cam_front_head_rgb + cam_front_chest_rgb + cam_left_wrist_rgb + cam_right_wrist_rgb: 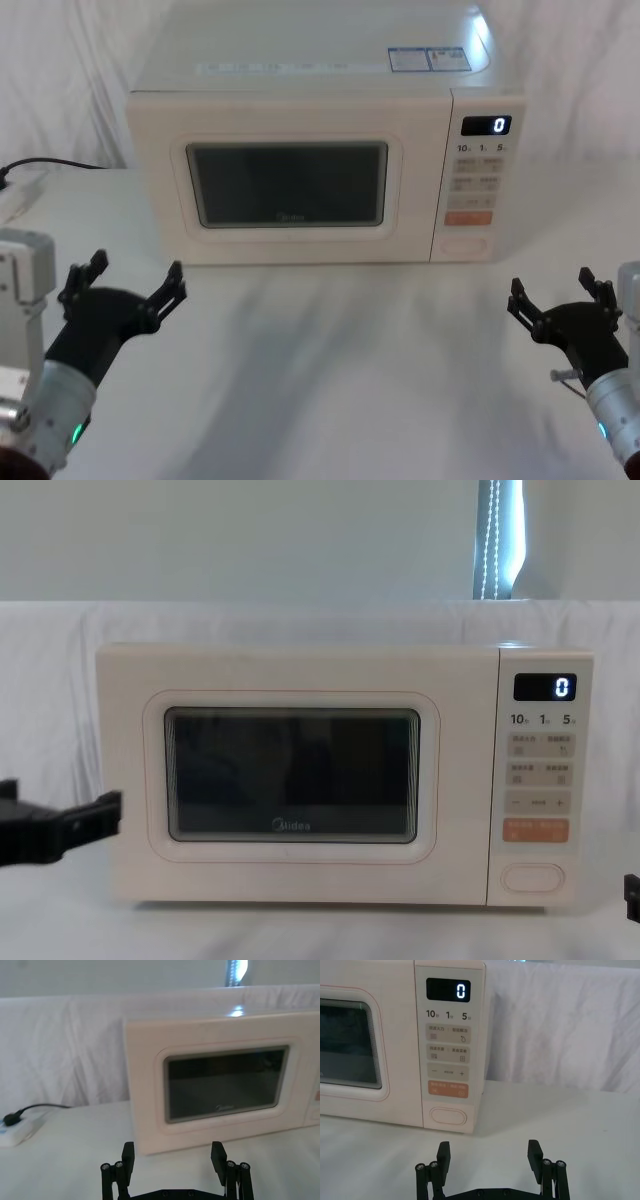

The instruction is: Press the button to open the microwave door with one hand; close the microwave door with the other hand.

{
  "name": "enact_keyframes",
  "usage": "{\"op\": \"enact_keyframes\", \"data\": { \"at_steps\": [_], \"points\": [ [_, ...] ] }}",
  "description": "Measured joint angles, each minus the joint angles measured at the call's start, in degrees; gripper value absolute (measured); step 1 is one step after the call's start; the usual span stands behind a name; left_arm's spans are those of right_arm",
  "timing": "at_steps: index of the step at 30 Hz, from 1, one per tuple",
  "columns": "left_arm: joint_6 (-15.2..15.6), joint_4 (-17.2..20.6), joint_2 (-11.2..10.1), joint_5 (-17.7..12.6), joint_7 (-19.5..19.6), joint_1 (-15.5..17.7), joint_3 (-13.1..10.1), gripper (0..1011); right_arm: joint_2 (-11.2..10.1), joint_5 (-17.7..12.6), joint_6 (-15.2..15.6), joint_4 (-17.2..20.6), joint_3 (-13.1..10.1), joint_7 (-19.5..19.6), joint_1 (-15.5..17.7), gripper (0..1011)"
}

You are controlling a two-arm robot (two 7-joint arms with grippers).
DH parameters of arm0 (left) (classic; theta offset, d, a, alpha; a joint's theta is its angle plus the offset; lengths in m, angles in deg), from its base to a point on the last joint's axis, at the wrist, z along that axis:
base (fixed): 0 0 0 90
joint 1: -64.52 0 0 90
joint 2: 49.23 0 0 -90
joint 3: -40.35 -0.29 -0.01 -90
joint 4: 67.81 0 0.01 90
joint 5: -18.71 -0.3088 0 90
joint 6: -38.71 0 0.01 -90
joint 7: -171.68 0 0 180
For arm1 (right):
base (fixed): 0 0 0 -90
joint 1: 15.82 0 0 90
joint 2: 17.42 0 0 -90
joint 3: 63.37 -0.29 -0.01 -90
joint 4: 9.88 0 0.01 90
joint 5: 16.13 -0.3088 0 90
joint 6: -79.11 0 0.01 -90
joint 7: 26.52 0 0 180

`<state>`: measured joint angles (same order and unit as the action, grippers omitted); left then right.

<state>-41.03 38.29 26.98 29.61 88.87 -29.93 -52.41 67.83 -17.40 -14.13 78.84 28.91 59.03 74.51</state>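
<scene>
White cloth covers the table [330, 350] and hangs as a backdrop [570, 1025] behind it. One cream microwave [310, 150] stands on the cloth toward the back, and its one wide microwave door [288, 184], with the dark glass window, sits flush and closed. Just right of the door is one narrow control panel [477, 172], whose display [485, 125] reads 0, with one oval door button [449, 1115] at its bottom. One white power strip [17, 1130] with a black cord lies on the cloth well to the left of the microwave.

Two black grippers are up over the table's near part. Left gripper [125, 283] hovers in front of the microwave's lower left corner, fingers spread wide, holding and touching nothing; the door lies ahead of it and to its right, apart. Right gripper [553, 290] hovers near the table's right side, fingers likewise spread and empty; the door button lies ahead of it and slightly to its left, apart.
</scene>
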Motion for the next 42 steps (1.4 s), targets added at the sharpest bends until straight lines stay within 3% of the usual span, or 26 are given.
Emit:
{"op": "enact_keyframes", "data": {
  "at_steps": [11, 20, 42],
  "points": [
    [-1.82, -1.58, 1.74, 0.34, -0.69, -3.50, 2.54, 1001, 0.00, 0.00, 0.00, 0.00, 0.00, 0.00, 0.00, 1002],
    [-2.60, -2.51, 2.86, 0.18, -1.10, -4.58, 3.12, 1001, 0.00, 0.00, 0.00, 0.00, 0.00, 0.00, 0.00, 1002],
    [-2.63, -2.51, 2.77, 0.15, -1.07, -4.59, 3.11, 1001, 0.00, 0.00, 0.00, 0.00, 0.00, 0.00, 0.00, 1002]
  ]
}}
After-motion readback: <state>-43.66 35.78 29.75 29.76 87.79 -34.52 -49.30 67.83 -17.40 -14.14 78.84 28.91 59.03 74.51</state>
